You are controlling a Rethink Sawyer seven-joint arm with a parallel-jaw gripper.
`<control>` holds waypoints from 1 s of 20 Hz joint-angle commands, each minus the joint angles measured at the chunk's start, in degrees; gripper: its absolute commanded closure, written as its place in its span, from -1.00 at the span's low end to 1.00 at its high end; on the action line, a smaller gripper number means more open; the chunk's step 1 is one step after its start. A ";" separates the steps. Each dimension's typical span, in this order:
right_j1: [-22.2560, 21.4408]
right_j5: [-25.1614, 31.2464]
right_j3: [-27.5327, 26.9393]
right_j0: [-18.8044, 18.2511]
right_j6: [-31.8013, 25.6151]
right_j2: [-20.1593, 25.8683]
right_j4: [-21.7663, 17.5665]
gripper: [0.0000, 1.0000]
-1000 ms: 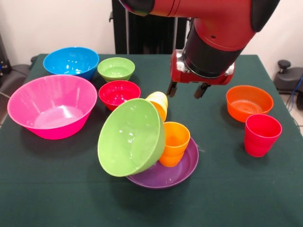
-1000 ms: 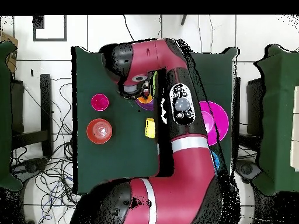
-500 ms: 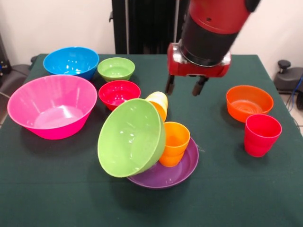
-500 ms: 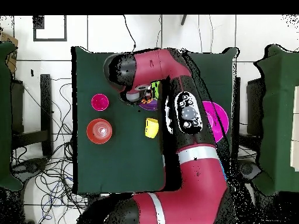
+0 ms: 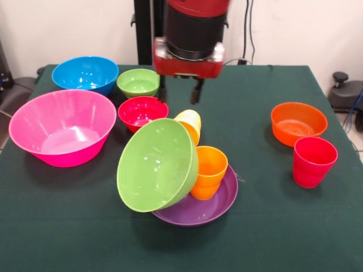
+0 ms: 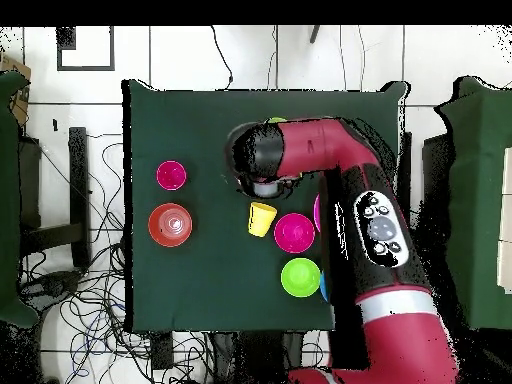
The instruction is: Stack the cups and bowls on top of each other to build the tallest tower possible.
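Note:
The tower is a leaning pile on the shallow purple bowl. An orange cup stands upright in it. The large lime green bowl rests on its side against that cup, mouth facing forward. A yellow cup lies tilted behind the green bowl. My gripper hangs open and empty above the pile, in front of the small red bowl and the yellow cup. In the overhead view my arm hides the pile.
A red cup and an orange bowl sit at the right in the front view. At the left are the big pink bowl, the blue bowl and the small green bowl.
In the front view my gripper has swung left, from right of the pile to above it, staying open. The pile has not moved.

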 commanded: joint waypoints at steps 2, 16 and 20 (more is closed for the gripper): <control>0.19 -2.29 6.16 -1.11 -12.15 3.84 -2.45 -1.00; 1.54 -3.55 5.37 -1.84 -13.28 4.66 -4.48 -1.00; 2.73 -3.45 3.04 -3.05 -16.80 5.09 -6.42 -1.00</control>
